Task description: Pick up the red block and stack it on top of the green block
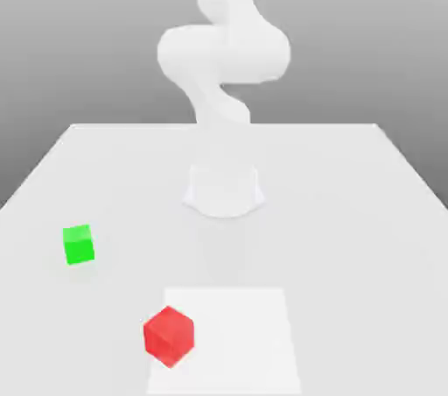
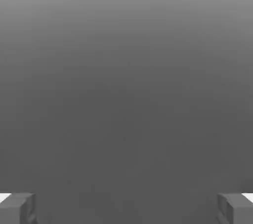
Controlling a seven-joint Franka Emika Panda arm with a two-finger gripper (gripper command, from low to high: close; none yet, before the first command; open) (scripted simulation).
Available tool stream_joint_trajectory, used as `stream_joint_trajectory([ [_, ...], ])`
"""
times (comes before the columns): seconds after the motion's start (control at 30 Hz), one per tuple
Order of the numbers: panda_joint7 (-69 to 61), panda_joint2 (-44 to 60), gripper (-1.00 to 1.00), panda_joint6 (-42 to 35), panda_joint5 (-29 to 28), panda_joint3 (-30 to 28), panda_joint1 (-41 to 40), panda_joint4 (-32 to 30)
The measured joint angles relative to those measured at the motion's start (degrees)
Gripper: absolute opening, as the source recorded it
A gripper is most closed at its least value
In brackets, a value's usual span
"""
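Note:
The red block [image 1: 168, 336] is a small cube lying near the picture's bottom edge, a little toward the exterior view's left. The green block [image 1: 78, 245] sits further back and further to that left, apart from the red one. Both rest on the white table [image 1: 350, 211]. The white arm [image 1: 223, 53] rises from its base at the table's middle and runs up out of the picture. In the hand view my gripper [image 2: 126, 209] is open, its two grey fingertips [image 2: 17, 208] far apart with nothing between them, against plain grey background.
The arm's round base [image 1: 223, 189] stands at the table's middle, behind both blocks. A lighter square patch [image 1: 245, 342] marks the table's front, with the red block on its left edge. The table runs on past the red block and out of the picture.

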Motion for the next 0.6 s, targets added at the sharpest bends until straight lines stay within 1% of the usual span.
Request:
stream_joint_trajectory([
  [0.3,11.4,19.1,0.00,9.0,-2.2,2.0,-5.9,-6.6],
  [0.47,17.3,29.5,0.00,13.9,-3.0,1.9,-8.0,-10.2],
  [0.6,21.3,37.8,0.00,17.9,-2.6,1.2,-9.3,-13.1],
])
